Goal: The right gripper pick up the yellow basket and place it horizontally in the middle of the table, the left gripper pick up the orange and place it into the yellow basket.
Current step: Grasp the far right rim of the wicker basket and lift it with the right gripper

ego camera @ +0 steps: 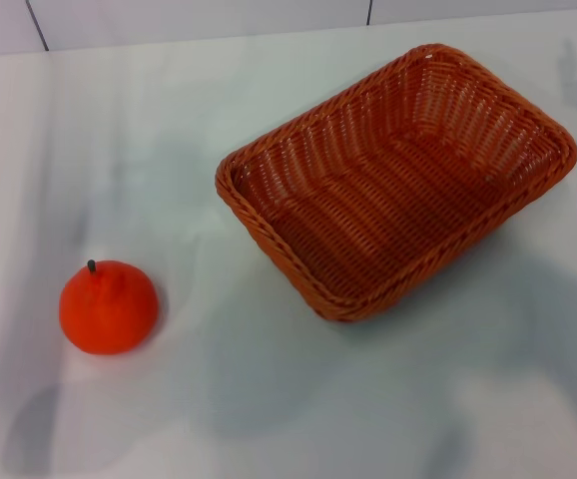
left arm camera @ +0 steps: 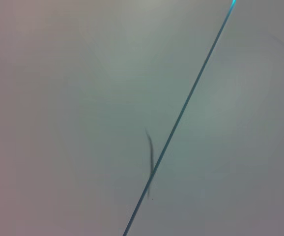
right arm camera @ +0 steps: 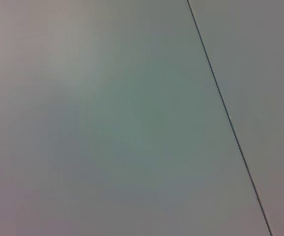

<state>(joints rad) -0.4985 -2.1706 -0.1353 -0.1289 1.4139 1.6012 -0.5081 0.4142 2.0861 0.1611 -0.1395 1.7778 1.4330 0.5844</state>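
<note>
The orange-brown basket (ego camera: 398,180) is seen skewed on the bench (ego camera: 269,399) right of centre, the orange (ego camera: 109,307) well apart at left, while neither pincer is shown, state untellable.

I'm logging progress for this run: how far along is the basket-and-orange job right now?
Nothing looks done yet. The orange-brown woven wicker basket sits empty and skewed toward the right of the white table, not laid horizontally in the middle. The round bright orange toy fruit rests on the left, untouched. Neither gripper is visible, so nothing is in hand; both moves remain.
</note>
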